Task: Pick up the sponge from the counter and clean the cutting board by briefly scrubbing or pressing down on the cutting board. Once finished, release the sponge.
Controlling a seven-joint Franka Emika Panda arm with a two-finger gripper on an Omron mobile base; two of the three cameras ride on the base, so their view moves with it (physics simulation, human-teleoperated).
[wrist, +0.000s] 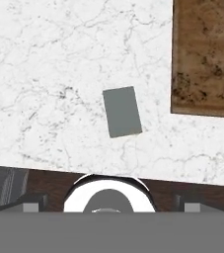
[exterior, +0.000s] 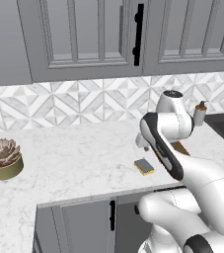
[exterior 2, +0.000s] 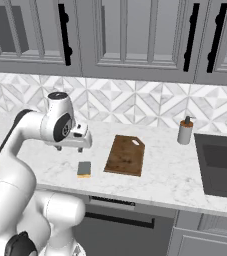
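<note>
The sponge (wrist: 122, 111) is seen lying flat on the white worktop (exterior 2: 160, 182), near the front edge and just beside the cutting board (exterior 2: 125, 155), not touching it. The end effector (exterior 2: 80, 141) is held up high above the sponge. How wide it is cannot be told. The picking-up step is judged not yet done. Next, a straight drop onto the sponge is called for.

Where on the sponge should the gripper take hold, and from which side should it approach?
From straight above. The sponge lies flat on the counter, scrub side up, apart from the cutting board, with free counter all around it. Grip across its narrower width, fingers on the two long side faces near the middle. The gripper would probably need to descend and line up with those sides.
</note>
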